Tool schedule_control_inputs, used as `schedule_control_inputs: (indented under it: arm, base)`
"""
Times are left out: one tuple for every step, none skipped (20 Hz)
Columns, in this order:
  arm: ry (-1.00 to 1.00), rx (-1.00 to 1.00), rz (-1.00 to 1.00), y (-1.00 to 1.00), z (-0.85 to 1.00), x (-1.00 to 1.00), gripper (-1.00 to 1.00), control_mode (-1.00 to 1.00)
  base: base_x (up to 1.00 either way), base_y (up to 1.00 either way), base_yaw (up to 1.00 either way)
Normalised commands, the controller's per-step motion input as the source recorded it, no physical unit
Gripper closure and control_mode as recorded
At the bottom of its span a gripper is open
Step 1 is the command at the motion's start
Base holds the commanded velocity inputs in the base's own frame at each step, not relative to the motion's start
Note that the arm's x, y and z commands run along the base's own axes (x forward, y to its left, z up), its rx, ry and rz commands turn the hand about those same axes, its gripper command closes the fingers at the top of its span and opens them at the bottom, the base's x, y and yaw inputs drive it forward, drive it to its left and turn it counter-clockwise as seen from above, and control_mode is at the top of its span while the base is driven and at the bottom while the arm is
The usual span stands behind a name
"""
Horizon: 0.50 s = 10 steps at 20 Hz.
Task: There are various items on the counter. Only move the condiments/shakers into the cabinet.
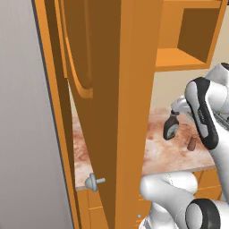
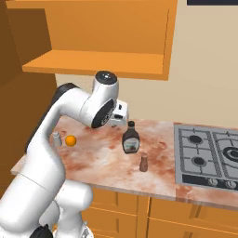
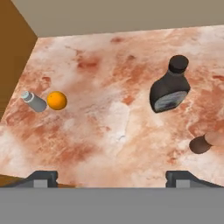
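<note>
Small brown cylindrical shaker [image 3: 202,144] at four o'clock on pinkish marbled counter [image 3: 109,127], dark brown bottle [image 3: 169,92] at two o'clock, gripper [image 3: 112,178] spread wide, holding nothing.

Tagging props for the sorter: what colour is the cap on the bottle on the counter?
Black, on the dark brown bottle; clearest in the hand view.

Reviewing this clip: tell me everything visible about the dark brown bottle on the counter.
The dark brown bottle has a broad, rounded-shouldered body, a short narrow neck and a dark cap, with a pale label on its front. It looks like glossy plastic or glass. It stands upright on the marbled counter, capped, touching nothing else. The small brown shaker stands apart from it, nearer the counter's front edge; the hob lies to its right. The claw is open above the counter, clear of the bottle.
</note>
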Motion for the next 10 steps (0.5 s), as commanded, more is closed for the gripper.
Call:
schedule_control_inputs:
  arm:
    - [-0.15, 0.18, 0.06, -0.92, -0.43, -0.54, -1.0, -1.0]
    - [-0.11, 0.12, 0.09, -0.85, -0.42, -0.26, -1.0, -1.0]
    - [-0.12, 0.13, 0.1, -0.94, -0.37, -0.23, -1.0, -1.0]
    - [-0.11, 0.13, 0.11, -0.91, -0.26, -0.09, -1.0, -1.0]
    - [-0.12, 0.15, 0.11, -0.9, -0.11, -0.06, -1.0, -1.0]
    - [-0.14, 0.13, 0.15, -0.96, -0.12, 0.0, -1.0, -1.0]
    - [-0.15, 0.12, 0.2, -0.99, -0.11, 0.0, -1.0, -1.0]
    - [-0.15, 0.12, 0.22, -1.0, -0.11, 0.0, -1.0, -1.0]
    - [-0.14, 0.12, 0.23, -1.0, -0.09, 0.0, -1.0, -1.0]
    - [-0.1, 0.09, 0.28, -0.96, -0.08, 0.0, -1.0, -1.0]
  base:
    - [0.0, 0.0, 0.0]
    - [0.0, 0.0, 0.0]
    - [0.0, 0.0, 0.0]
    - [0.0, 0.0, 0.0]
    - [0.0, 0.0, 0.0]
    - [0.0, 0.0, 0.0]
    - [0.0, 0.0, 0.0]
    - [0.0, 0.0, 0.0]
    - [0.0, 0.0, 0.0]
    - [0.0, 0.0, 0.0]
